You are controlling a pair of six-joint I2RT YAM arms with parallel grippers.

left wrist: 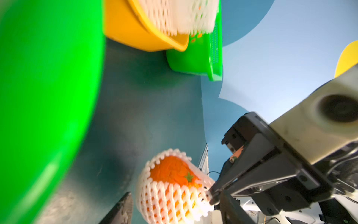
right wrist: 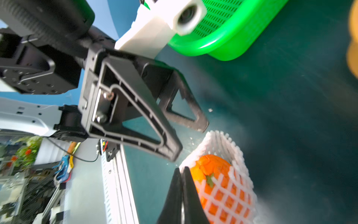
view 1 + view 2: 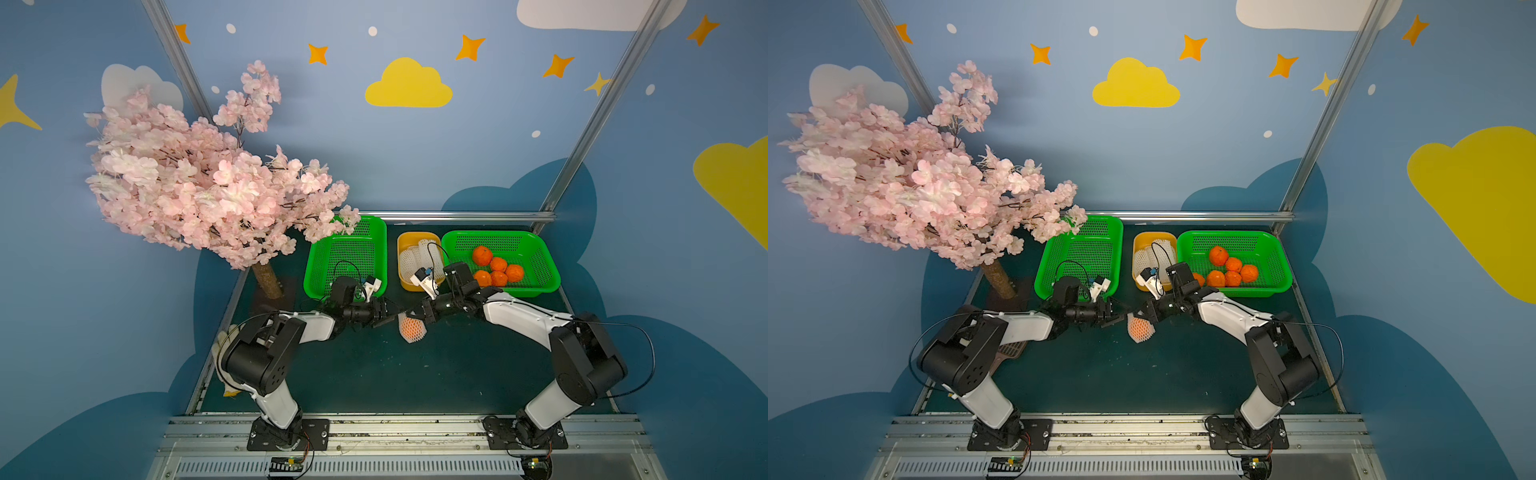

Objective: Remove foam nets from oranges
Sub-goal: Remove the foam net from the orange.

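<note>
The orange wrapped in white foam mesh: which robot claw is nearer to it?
Right. The right claw is shut on the rim of the white foam mesh net around the small orange; the left claw stands open just beside it, holding nothing.

Right end effector (image 1: 210, 195) pinches foam net (image 1: 168, 152) around orange (image 1: 170, 170).

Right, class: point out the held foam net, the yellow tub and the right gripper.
foam net (image 1: 149, 186): left wrist view, its mesh side.
yellow tub (image 3: 405, 284): a top view, front wall.
right gripper (image 2: 181, 170): right wrist view, between fingertips.
</note>
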